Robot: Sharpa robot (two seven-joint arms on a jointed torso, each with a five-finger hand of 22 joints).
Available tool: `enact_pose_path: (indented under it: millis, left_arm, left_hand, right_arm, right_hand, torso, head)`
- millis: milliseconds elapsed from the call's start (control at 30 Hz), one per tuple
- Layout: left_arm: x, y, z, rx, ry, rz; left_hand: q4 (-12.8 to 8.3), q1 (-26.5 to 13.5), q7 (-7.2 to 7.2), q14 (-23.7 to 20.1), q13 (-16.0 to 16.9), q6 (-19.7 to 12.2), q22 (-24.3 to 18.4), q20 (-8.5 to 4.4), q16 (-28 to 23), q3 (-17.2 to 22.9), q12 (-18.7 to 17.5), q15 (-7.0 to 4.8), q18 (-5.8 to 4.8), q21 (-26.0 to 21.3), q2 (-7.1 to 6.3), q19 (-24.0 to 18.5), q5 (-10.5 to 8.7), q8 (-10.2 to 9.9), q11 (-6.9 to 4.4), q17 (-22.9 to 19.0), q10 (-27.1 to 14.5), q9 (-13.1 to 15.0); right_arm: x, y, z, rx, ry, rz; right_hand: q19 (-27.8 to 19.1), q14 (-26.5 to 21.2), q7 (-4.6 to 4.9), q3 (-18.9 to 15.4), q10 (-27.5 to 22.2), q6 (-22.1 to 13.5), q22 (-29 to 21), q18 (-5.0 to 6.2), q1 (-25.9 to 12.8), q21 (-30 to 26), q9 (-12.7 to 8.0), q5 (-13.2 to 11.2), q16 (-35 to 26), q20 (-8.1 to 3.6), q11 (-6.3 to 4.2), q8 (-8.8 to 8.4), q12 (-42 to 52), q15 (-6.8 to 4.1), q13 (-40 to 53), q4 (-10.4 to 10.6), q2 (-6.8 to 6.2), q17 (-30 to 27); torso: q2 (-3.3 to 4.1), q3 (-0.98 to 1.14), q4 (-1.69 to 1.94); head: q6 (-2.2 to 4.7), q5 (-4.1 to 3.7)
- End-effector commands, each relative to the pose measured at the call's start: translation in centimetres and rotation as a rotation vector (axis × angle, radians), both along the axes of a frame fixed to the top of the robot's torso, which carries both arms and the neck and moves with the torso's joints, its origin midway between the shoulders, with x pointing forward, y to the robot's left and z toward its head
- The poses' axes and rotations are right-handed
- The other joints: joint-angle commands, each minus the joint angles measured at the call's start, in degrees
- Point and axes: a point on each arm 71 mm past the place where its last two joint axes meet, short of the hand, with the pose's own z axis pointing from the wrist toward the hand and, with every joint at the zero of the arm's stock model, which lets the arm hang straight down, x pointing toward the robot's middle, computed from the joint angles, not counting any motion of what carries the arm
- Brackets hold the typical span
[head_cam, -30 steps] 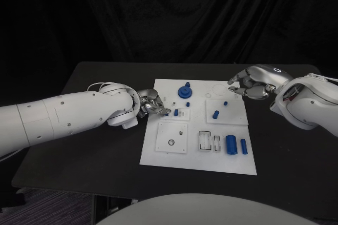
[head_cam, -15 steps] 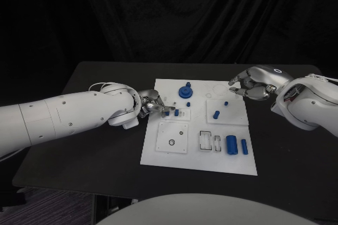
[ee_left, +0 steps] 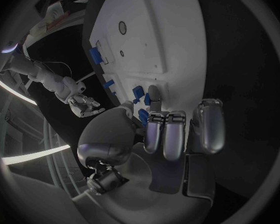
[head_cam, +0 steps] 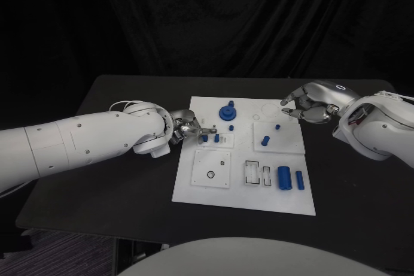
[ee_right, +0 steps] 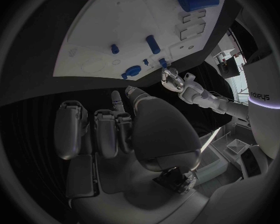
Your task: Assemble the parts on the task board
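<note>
The white task board (head_cam: 226, 189) lies mid-table, also seen in the wrist views (ee_left: 165, 30) (ee_right: 134, 25). My left hand (head_cam: 188, 131) (ee_left: 168, 134) is at the board's left edge, and its fingertips are just above a small blue peg (head_cam: 203, 139) (ee_left: 143, 115) on the small raised block. A second peg (head_cam: 216, 139) stands just beside it. My right hand (head_cam: 306, 105) (ee_right: 115, 129) hovers over the board's far right corner, fingers loosely bent and apart, holding nothing.
On the board are a blue round piece with a post (head_cam: 227, 112), a tiny peg (head_cam: 230, 128), a blue piece (head_cam: 265, 139) on the right block, and a blue cylinder (head_cam: 283, 175) and bar (head_cam: 298, 179) near the front right. Black table (head_cam: 112, 192) surrounds the board.
My left hand has edged slightly right, its fingertips lifting off the small peg, which has stayed in place beside the other peg. The right hand has barely moved.
</note>
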Motion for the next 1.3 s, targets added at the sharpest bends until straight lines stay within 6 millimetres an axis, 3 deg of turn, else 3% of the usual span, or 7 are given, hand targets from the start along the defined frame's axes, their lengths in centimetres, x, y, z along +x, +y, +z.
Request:
enact_pose_path:
  millis: [33, 567, 1300]
  left_arm:
    - [-0.11, 0.22, -0.47, 0.011, 0.013, 0.004]
    - [0.07, 0.55, -0.25, 0.01, -0.03, 0.0]
    - [0.07, 0.19, 0.03, -0.007, -0.074, -0.027]
  left_hand:
    - [0.1, -0.7, 0.01, 6.1, 14.9, 0.3, 10.6, 0.27, 0.1, -0.8, 0.1, 0.43, -0.19, -0.2, 0.36, 0.3, -0.2, 0.4, 0.27, 15.1, 6.0, 0.3]
    - [0.0, -0.5, -0.38, 6.1, 14.9, -0.1, 10.7, 0.07, 0.1, -4.6, 0.1, 0.19, -0.22, -0.2, 2.7, 0.5, 0.08, 3.6, -0.04, 15.1, 6.0, 5.6]
    - [-0.1, 0.7, -0.55, 6.1, 14.9, -0.6, 10.7, -0.08, 0.1, -5.4, 0.1, 0.04, -0.19, -0.4, 3.84, 0.5, 0.84, 4.7, -0.2, 15.1, 6.0, 7.4]
  right_arm:
    - [-0.01, -0.16, -0.19, -0.01, 0.013, -0.018]
    - [0.02, -0.23, -0.28, -0.015, 0.021, -0.023]
    - [0.08, -0.3, -0.52, 0.009, 0.054, -0.039]
  right_hand:
    - [-0.1, 4.7, -0.06, 0.4, 4.4, 0.5, 11.0, 0.79, 0.3, -0.3, -0.1, 0.2, -0.3, 0.31, 0.25, -0.3, -0.2, 0.25, 13.6, 0.1, 0.03, 11.9]
    - [-0.1, 4.7, -0.06, 0.4, 4.4, 0.5, 10.9, 0.81, 0.3, -0.4, -0.1, 0.4, -0.3, 0.31, 0.26, -0.32, -0.3, 0.25, 13.6, 0.0, 0.0, 11.8]
    - [-0.4, 4.6, -0.06, 0.9, 4.2, 0.4, 10.7, 0.95, 0.5, -1.1, -0.2, 0.8, -0.6, 0.3, 0.25, -0.44, -0.4, 0.23, 13.4, -0.3, 0.0, 11.6]
  torso:
    - [-0.01, 0.02, 0.0]
    - [-0.07, 0.0, -0.06]
    - [-0.06, -0.01, -0.04]
  head:
    - [-0.01, 0.05]
    - [-0.01, 0.22]
    - [-0.01, 0.36]
